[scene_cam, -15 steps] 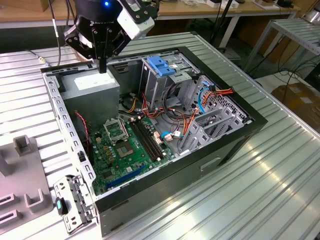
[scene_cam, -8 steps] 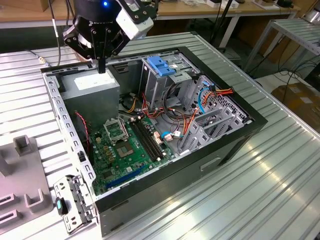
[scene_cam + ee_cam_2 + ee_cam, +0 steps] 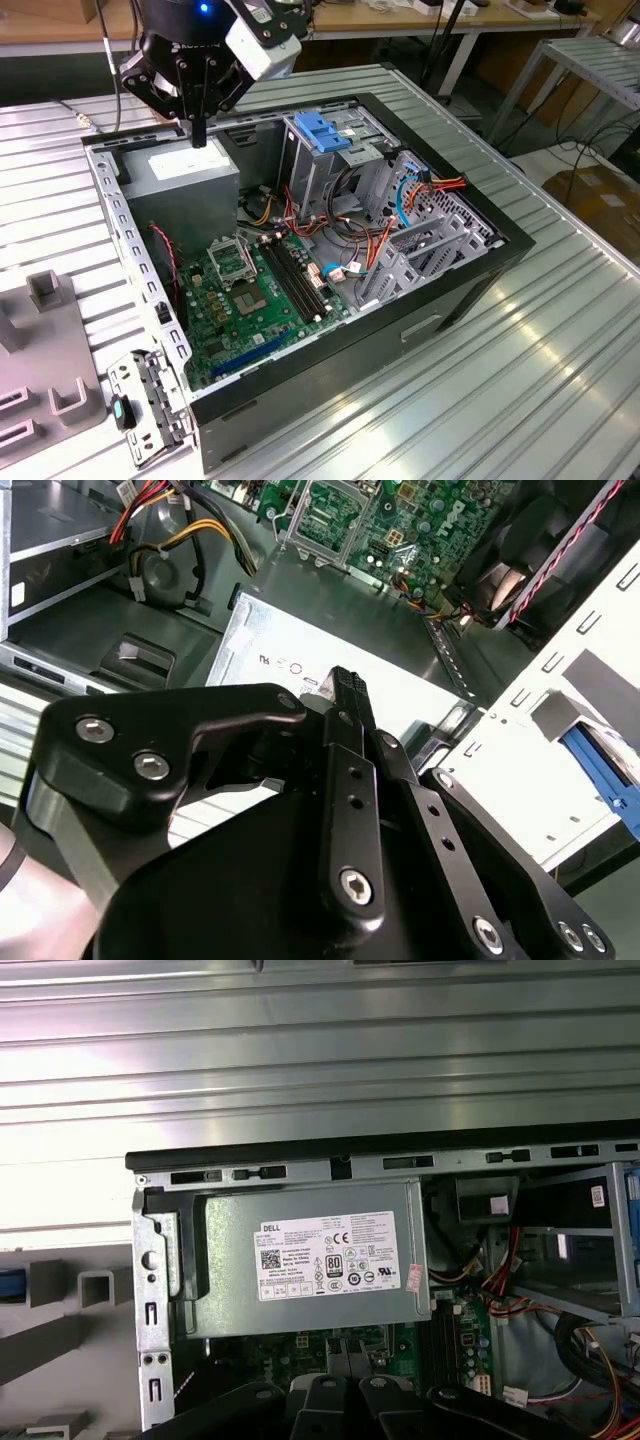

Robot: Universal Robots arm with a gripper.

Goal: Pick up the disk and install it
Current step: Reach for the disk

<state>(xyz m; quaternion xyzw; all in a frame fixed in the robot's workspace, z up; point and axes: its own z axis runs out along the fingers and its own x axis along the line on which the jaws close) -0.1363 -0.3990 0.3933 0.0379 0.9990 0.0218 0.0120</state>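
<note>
My black gripper (image 3: 198, 138) hangs over the grey power supply (image 3: 185, 172) in the back corner of the open computer case (image 3: 470, 290), on the exterior view's left. Its fingers (image 3: 345, 685) are pressed together with nothing between them, just above the supply's label (image 3: 325, 1255). Of the disk I see a bright blue strip (image 3: 603, 770) beside a grey block (image 3: 560, 715), outside the case's rear panel. The same strip of the disk (image 3: 6, 1285) shows in the first wrist view. The gripper is well apart from it.
Inside the case lie the green motherboard (image 3: 250, 290), red and orange cables (image 3: 375, 235) and a grey drive cage with a light-blue latch plate (image 3: 320, 130). A grey fixture with blocks (image 3: 45, 290) stands outside the case on the ribbed metal table (image 3: 540, 370).
</note>
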